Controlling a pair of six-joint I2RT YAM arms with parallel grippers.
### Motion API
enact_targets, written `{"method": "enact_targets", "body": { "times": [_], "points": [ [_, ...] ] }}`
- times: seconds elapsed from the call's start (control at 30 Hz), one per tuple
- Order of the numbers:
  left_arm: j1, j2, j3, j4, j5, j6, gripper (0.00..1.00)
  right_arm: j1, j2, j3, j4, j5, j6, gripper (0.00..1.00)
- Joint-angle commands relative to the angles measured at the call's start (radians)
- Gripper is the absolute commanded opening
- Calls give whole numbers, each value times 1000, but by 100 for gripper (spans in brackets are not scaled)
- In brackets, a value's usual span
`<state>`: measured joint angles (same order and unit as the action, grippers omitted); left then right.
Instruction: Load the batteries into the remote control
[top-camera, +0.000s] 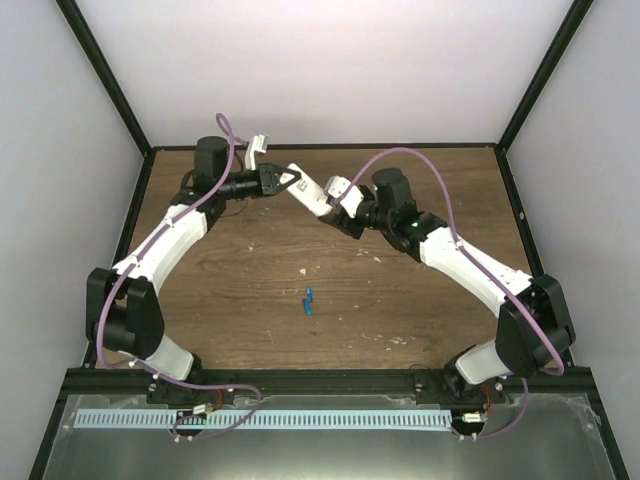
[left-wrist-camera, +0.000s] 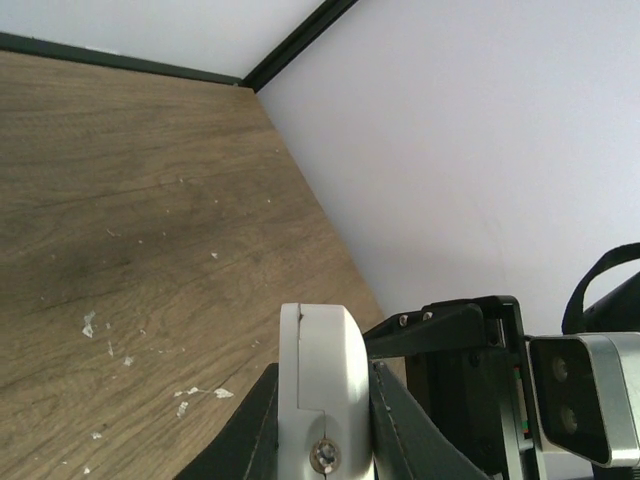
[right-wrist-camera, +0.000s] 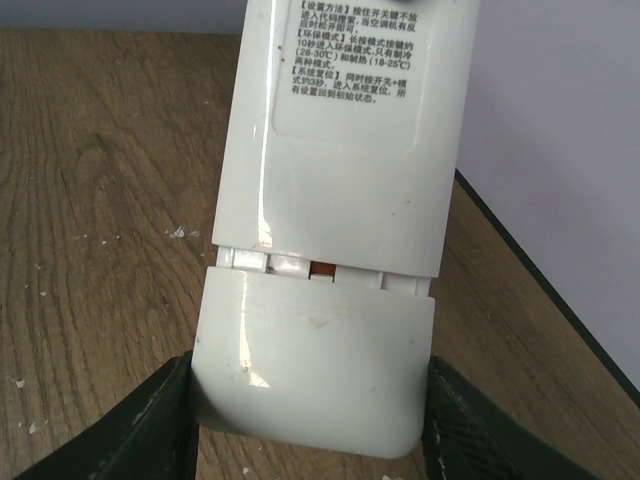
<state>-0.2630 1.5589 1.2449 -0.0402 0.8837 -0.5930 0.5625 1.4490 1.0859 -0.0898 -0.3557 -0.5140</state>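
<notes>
The remote control (top-camera: 308, 195) is held in the air over the back middle of the table, between both arms. My left gripper (top-camera: 288, 181) is shut on its far end, and in the left wrist view the remote control (left-wrist-camera: 322, 360) stands edge-on between the black fingers (left-wrist-camera: 250, 430). My right gripper (top-camera: 335, 212) clamps the near end. In the right wrist view the remote control (right-wrist-camera: 345, 130) shows its printed back. Its cover (right-wrist-camera: 315, 350) is slid slightly off, with a pad (right-wrist-camera: 150, 430) against each side. Two blue batteries (top-camera: 309, 300) lie together on the wood, apart from both grippers.
The wooden table (top-camera: 250, 290) is boxed by white walls and black frame posts (top-camera: 105, 75). White flecks (left-wrist-camera: 195, 395) dot the wood. A pale slotted strip (top-camera: 260, 420) runs along the near edge between the arm bases. The right wrist camera (left-wrist-camera: 585, 395) is close beside my left gripper.
</notes>
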Motion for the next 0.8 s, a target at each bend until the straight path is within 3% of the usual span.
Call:
{"method": "enact_targets", "body": {
  "times": [0.0, 0.3, 0.77],
  "points": [
    [8, -47, 10, -29, -83, 85, 0, -3, -1, 67, -80, -6, 6, 49],
    [7, -69, 14, -27, -141, 97, 0, -3, 31, 81, -142, 54, 20, 49],
    [10, -69, 26, -32, -160, 87, 0, -3, 62, -4, -91, 97, 20, 51]
  ]
}}
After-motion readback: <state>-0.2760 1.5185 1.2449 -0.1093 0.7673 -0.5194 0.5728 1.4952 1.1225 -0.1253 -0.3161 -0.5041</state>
